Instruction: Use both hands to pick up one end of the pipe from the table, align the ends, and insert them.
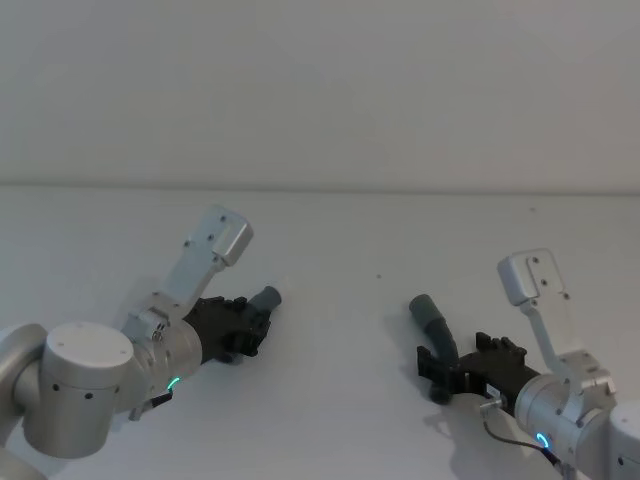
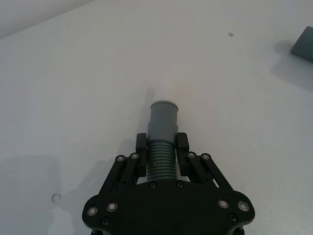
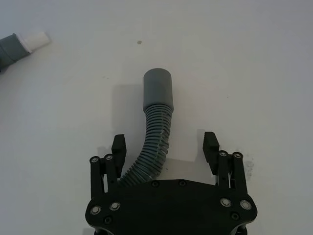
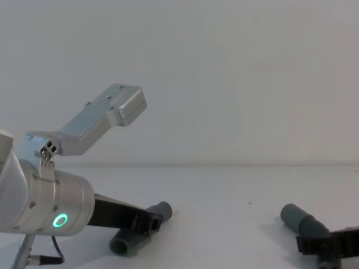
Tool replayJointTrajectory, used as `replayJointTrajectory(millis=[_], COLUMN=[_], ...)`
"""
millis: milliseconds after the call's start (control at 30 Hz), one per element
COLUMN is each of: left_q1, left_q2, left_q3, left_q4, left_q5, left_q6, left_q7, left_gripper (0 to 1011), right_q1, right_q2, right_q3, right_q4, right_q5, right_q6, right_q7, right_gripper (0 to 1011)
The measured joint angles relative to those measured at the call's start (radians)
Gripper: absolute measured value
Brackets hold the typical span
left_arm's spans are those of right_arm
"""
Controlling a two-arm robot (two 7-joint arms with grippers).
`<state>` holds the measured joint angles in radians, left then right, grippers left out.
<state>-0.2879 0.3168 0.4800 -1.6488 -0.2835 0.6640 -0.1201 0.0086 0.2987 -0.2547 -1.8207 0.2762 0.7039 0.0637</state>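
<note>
The left gripper (image 2: 162,146) squeezes its pipe piece (image 2: 163,117). The right gripper (image 3: 165,147) has its jaws apart around the second pipe piece (image 3: 157,90), which may roll away when they close.

Bare white table (image 1: 345,300) runs wide between the two pipe pieces, room for either arm to cross; the left pipe piece (image 2: 163,120), pinched at its ribs by the left gripper (image 2: 162,143), juts its cuff into that gap; the right pipe piece (image 3: 157,93) lies inside the spread right gripper (image 3: 165,146), close to one finger, with free space before the other finger (image 3: 211,147); past both cuffs the table lies unobstructed.
</note>
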Motion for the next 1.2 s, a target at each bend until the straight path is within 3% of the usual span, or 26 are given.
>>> replayJointTrajectory(millis=[167, 233, 267, 800, 967, 1200], left_q1=[0.000, 0.000, 0.000, 0.000, 0.000, 0.000], left_q2=[0.000, 0.000, 0.000, 0.000, 0.000, 0.000], left_q3=[0.000, 0.000, 0.000, 0.000, 0.000, 0.000], left_q4=[0.000, 0.000, 0.000, 0.000, 0.000, 0.000], left_q5=[0.000, 0.000, 0.000, 0.000, 0.000, 0.000], left_q6=[0.000, 0.000, 0.000, 0.000, 0.000, 0.000], left_q7=[0.000, 0.000, 0.000, 0.000, 0.000, 0.000], left_gripper=[339, 339, 339, 339, 339, 339], right_q1=[-0.001, -0.001, -0.001, -0.002, -0.003, -0.003], right_q2=[0.000, 0.000, 0.000, 0.000, 0.000, 0.000], right_q3=[0.000, 0.001, 0.001, 0.002, 0.002, 0.002], right_q4=[-0.001, -0.001, -0.001, -0.003, -0.003, -0.003], right_q5=[-0.001, -0.002, -0.002, -0.004, -0.004, -0.004], right_q6=[0.003, 0.004, 0.004, 0.008, 0.008, 0.008], right_q7=[0.002, 0.003, 0.003, 0.006, 0.007, 0.007], right_gripper=[882, 770, 770, 245, 177, 157])
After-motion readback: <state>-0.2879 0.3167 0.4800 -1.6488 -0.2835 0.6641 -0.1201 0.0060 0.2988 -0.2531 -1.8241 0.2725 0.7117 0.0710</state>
